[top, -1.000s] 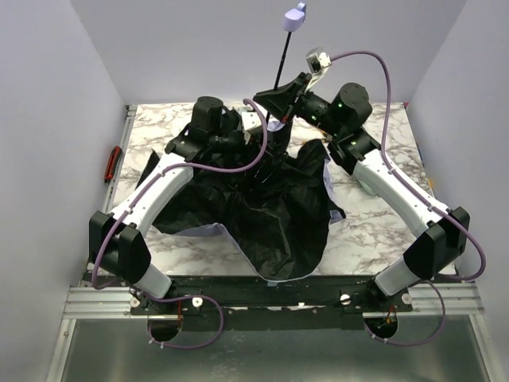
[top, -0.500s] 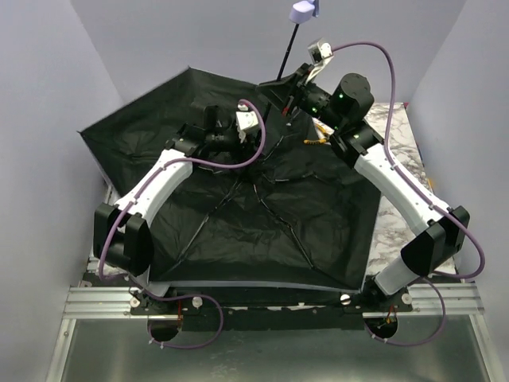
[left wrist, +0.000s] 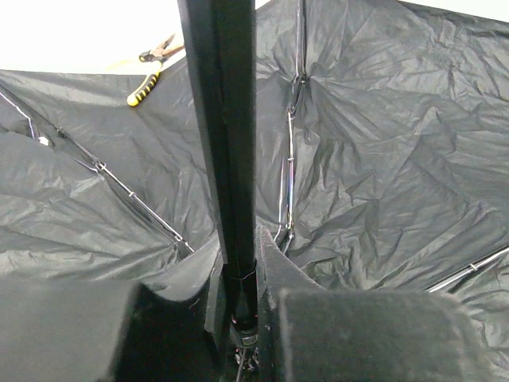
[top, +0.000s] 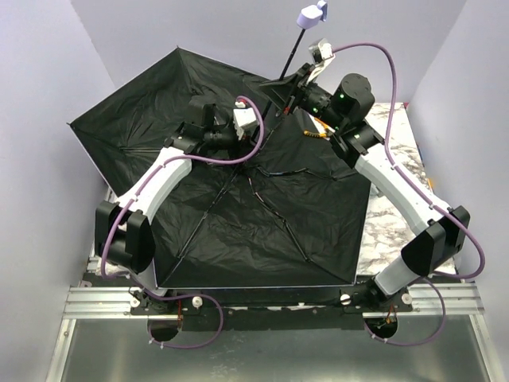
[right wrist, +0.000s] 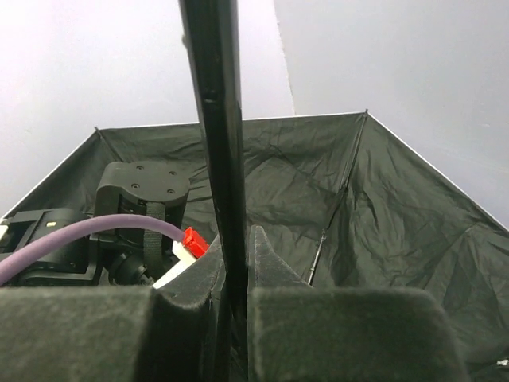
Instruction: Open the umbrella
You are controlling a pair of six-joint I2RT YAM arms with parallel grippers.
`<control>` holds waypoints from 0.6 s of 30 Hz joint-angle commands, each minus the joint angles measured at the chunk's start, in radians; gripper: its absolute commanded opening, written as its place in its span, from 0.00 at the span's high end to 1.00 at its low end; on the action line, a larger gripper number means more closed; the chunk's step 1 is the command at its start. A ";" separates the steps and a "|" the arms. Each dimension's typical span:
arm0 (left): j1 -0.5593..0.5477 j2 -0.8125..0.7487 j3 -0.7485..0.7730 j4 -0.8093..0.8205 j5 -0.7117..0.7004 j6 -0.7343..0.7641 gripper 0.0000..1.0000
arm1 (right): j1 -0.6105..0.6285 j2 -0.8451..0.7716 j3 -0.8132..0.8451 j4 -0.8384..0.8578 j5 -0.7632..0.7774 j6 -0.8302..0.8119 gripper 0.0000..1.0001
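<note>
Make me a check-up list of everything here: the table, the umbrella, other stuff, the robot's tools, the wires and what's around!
Surface: marble table, mostly hidden under the umbrella.
Job's things: umbrella open, black inside facing up, lavender handle high at the back.
Clutter: yellow-handled pliers past the umbrella's edge.
Grippers: left tool and right tool both shut on the shaft.
Cables: purple cables loop along both arms.
Surroundings: plain pale walls.

Lab robot cell: plain enclosure walls (top: 40, 64), marble tabletop (top: 383, 239), aluminium mounting rail (top: 103, 301).
</note>
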 commanded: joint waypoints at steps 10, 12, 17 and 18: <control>0.030 -0.100 0.069 -0.046 -0.007 -0.071 1.00 | -0.009 -0.213 -0.201 0.223 -0.062 0.005 0.46; 0.030 -0.114 0.101 -0.038 0.001 -0.077 1.00 | -0.009 -0.241 -0.271 0.225 -0.066 -0.033 0.30; 0.030 -0.145 0.197 -0.018 0.008 -0.107 1.00 | -0.010 -0.321 -0.410 0.154 0.002 -0.124 0.20; 0.030 -0.151 0.220 -0.018 0.008 -0.106 1.00 | -0.009 -0.339 -0.424 0.129 0.042 -0.121 0.20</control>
